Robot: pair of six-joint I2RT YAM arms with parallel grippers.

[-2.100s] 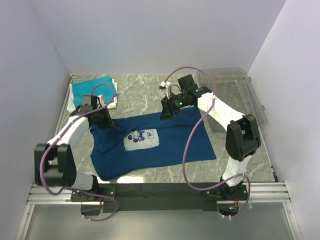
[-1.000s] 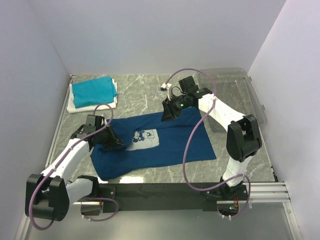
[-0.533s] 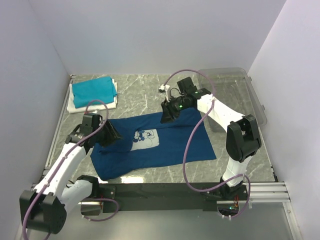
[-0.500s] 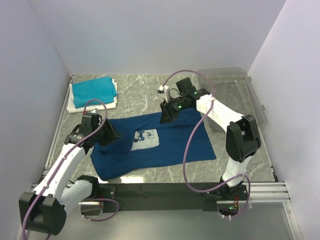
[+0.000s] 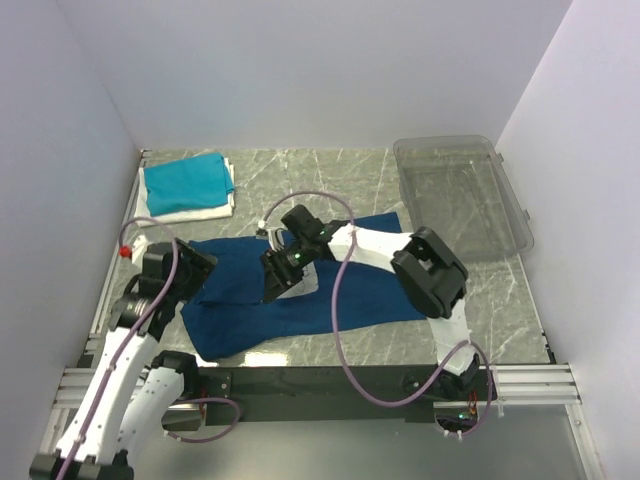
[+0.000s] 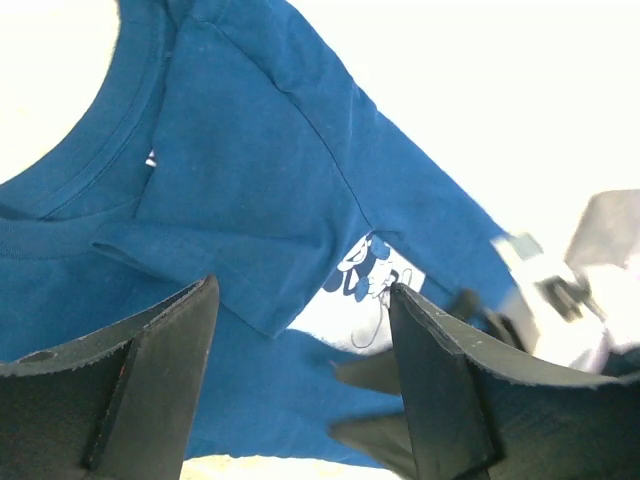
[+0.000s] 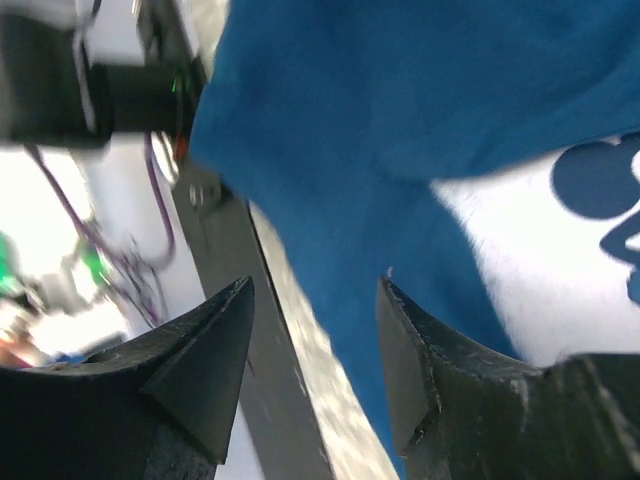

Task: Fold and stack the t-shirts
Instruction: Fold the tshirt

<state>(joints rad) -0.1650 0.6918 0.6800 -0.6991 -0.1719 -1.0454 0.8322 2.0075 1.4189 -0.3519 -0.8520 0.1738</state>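
- Right hand (image 5: 274, 283) has been swung over the navy t-shirt (image 5: 350, 290) by the near edge of the counter (image 5: 330, 185); left hand (image 5: 188, 270) withdrawn.
- Both hands are parted, empty.
- Limp cloth is best pinched at hems.

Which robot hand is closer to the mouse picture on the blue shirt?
Right. The right hand hovers just over the mouse picture; the left hand is off at the blue shirt's side edge.

Navy t-shirt (image 5: 350, 290) spread across the surface (image 5: 300, 180), right claw (image 5: 270, 288) over its middle, folded t-shirts (image 5: 185, 185) in the far-left corner.
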